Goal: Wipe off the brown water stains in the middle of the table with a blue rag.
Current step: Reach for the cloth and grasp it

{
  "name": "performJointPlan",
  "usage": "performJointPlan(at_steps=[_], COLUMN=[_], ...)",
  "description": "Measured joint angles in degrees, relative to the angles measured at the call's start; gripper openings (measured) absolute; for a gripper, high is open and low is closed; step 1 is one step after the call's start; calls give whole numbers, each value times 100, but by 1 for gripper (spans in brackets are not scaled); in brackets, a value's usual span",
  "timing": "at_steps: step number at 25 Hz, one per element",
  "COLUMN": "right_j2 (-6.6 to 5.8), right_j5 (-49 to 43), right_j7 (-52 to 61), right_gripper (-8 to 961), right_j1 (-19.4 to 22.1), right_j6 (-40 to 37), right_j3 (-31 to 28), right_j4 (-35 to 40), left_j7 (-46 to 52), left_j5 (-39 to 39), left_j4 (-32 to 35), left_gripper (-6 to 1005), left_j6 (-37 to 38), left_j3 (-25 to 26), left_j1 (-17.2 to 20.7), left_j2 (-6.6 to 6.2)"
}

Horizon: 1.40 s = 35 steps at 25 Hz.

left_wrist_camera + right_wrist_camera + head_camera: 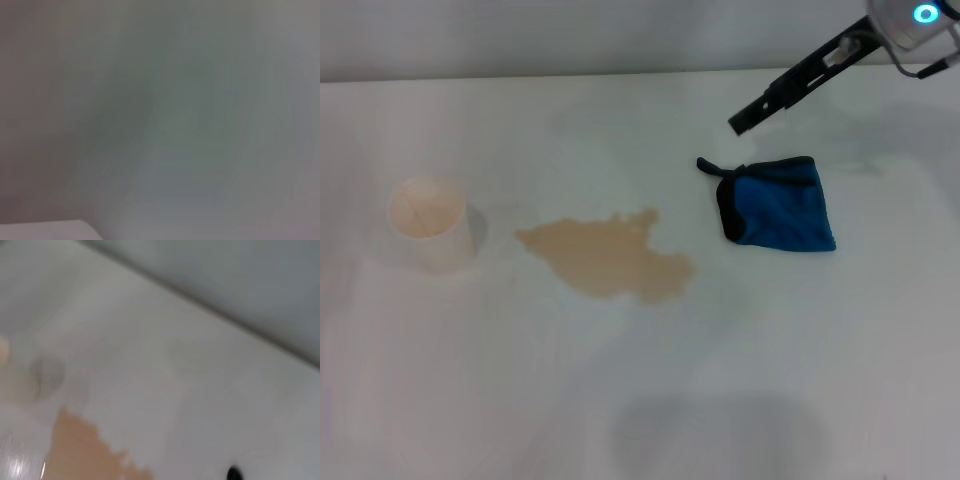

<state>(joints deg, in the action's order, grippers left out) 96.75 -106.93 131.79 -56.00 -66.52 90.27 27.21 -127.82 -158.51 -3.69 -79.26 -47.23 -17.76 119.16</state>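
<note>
Below the right gripper (740, 124), fingers' state unreadable, hovering apart: folded bright blue rag with black edging (780, 204) on white smooth table (820, 350). Farther off, ragged tan-brown water stains (610, 257), then pale paper cup (430, 222).

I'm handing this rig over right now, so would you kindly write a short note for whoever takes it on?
Right gripper: above the table's far right, just beyond the blue rag, holding nothing.
Left gripper: not in view.
The rag lies flat on the table, untouched, to the right of the brown water stains; a gap separates them. A paper cup stands to the left of the stains.
Done: nothing wiped.
Left: grasp the rag, wipe the stains.
</note>
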Motion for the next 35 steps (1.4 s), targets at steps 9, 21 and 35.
performJointPlan(at_steps=[9, 21, 35], right_j2=[519, 1666, 1819], right_j5=[-1987, -4812, -4938], right_j7=[635, 1018, 1037], right_gripper=[868, 868, 868], right_j1=[-606, -238, 80], right_j6=[-512, -394, 76], right_j3=[-346, -1704, -1876], right_j4=[30, 742, 703], left_j7=[-1091, -1413, -1419], left_j5=[883, 1017, 986], left_j4=[633, 1006, 1011], left_gripper=[880, 880, 880], left_j6=[479, 893, 1088], left_j3=[-11, 47, 48], left_j1=[25, -110, -256], left_j2=[-32, -9, -37])
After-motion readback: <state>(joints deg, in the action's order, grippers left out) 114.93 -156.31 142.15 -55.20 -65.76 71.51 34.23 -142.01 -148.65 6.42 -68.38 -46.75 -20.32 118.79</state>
